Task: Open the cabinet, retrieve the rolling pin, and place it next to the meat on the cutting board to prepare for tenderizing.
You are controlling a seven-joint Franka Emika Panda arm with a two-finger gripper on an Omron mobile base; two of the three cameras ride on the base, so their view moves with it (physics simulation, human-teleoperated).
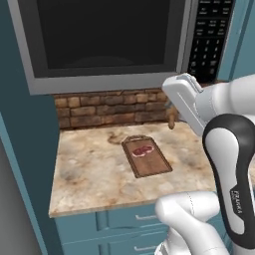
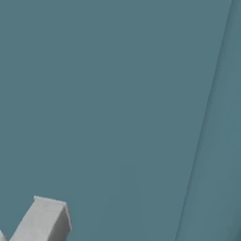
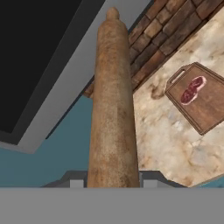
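Fingers clamped on the rolling pin (image 3: 113, 109); their tips sit to either side of its near end at the bottom of the hand view, jaws part-way closed around the wood. Pin runs lengthwise away from the hand, its far knob against the grey-framed black appliance (image 3: 39, 57) overhead.

In the left base view, a tan end of the pin pokes out just past the white hand, in the air in front of the brick backsplash (image 1: 104, 107), above the counter's rear right.

Cutting board (image 1: 147, 156) lies flat near mid-counter (image 1: 84, 174), handle toward the bricks. Meat (image 1: 142, 150) rests on its back half; front half bare. Board well apart from the pin, lower and to the left in the base view.

Judgement: retrieval is done; carry phase under way. Next move calls for bringing the pin over and down to the board, levelling it, and setting it on the bare wood beside the meat without knocking it, then releasing.
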